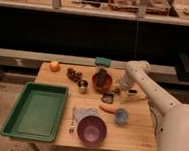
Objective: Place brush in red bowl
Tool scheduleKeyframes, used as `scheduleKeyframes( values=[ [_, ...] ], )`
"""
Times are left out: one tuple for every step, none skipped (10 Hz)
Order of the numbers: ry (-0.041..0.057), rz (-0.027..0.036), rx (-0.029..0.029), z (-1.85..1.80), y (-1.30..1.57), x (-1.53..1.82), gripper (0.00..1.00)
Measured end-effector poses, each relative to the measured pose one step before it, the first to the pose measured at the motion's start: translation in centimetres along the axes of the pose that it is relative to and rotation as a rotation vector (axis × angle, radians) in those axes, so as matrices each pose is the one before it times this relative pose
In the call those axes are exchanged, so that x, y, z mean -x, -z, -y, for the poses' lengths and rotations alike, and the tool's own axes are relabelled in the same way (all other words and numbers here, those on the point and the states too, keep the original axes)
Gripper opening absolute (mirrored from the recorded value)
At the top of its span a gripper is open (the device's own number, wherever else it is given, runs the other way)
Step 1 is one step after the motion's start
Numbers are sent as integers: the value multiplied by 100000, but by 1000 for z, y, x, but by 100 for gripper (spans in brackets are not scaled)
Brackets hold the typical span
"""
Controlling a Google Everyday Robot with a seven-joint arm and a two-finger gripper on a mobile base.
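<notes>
**Operator:** Where was my gripper?

**Observer:** Your gripper [118, 91] hung low over the right half of the surface [135, 136], just right of the red bowl [94, 84] and close beside the brush [107, 97]. I could not tell whether it was clenched or released. Your arm [151, 93] reached in across the right edge and bent near the far edge.

**Operator:** And the brush?

**Observer:** It lay on the surface outside the red bowl, to the bowl's right and a little nearer. The metal cup [82, 86] stood to its left. The carrot [107, 110] lay just nearer, with the blue cup [120, 115] at the carrot's right end.

**Operator:** What room did I have?

**Observer:** You had bare wood at the near right corner, beyond the blue cup, and a strip along the right edge under your arm. The purple bowl [91, 130] sat close to the near edge. The green tray [34, 112] filled the left side (its outer rim reached the left edge or passed it, I could not say which). The green sponge [103, 62] lay by the far edge behind the red bowl. The orange [54, 65] sat near the far left corner.
</notes>
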State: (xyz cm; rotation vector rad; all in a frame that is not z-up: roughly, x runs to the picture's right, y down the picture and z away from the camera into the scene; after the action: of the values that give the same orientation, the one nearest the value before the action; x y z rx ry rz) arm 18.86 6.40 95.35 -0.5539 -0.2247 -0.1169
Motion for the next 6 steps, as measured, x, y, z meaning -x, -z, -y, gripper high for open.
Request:
scheduleKeyframes(
  values=[
    [41,1218,1096,-124,-446,202,50],
    [322,1497,746,-18,-269,246,37],
    [476,840,391,62,-136,225,28],
    [574,337,671,16,-133,244,20],
    [769,393,1113,65,-249,401,7],
    [-25,280,485,34,-105,19,2]
  ],
)
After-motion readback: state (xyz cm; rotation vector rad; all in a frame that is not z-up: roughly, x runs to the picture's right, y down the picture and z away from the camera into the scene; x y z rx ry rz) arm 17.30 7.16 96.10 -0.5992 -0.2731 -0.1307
